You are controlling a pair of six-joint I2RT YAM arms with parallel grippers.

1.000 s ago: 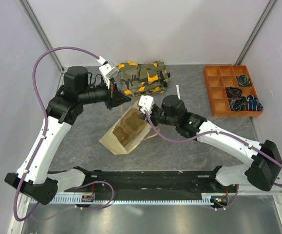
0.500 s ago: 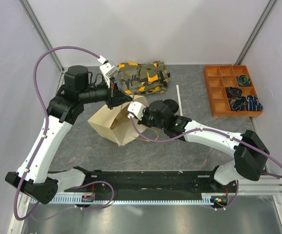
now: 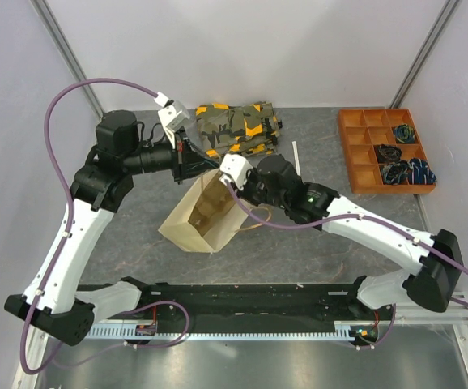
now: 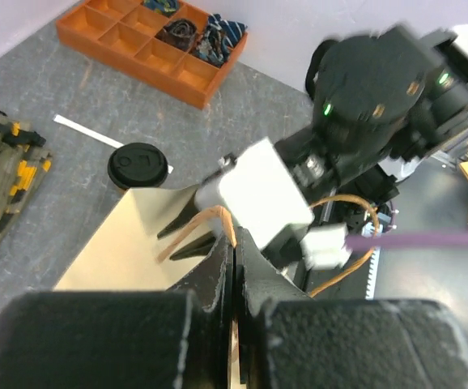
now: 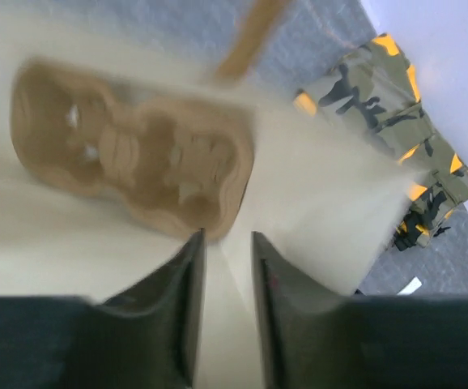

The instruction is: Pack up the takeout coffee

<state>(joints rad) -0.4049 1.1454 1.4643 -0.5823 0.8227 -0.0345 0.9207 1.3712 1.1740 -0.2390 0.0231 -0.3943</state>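
Observation:
The tan paper bag (image 3: pixel 187 231) hangs tilted above the table, its mouth open to the upper right. The brown pulp tray (image 3: pixel 211 212) sits inside it and also shows in the right wrist view (image 5: pixel 137 154). My left gripper (image 3: pixel 200 160) is shut on the bag's handle (image 4: pixel 238 239). My right gripper (image 3: pixel 223 191) is open by a narrow gap, its fingertips inside the bag mouth (image 5: pixel 226 239). Of the takeout coffee only the black lid (image 4: pixel 140 164) shows, on the table beyond the bag. The right arm hides it in the top view.
A camouflage pouch (image 3: pixel 238 128) lies behind the bag. An orange compartment tray (image 3: pixel 384 150) with small items stands at the back right. A white strip (image 3: pixel 296 154) lies beside the lid.
The bag swung round and its mouth now faces up-right again, showing the pulp tray. My right gripper pulled back toward the bag's rim. My left arm shifted slightly left, still holding the bag.

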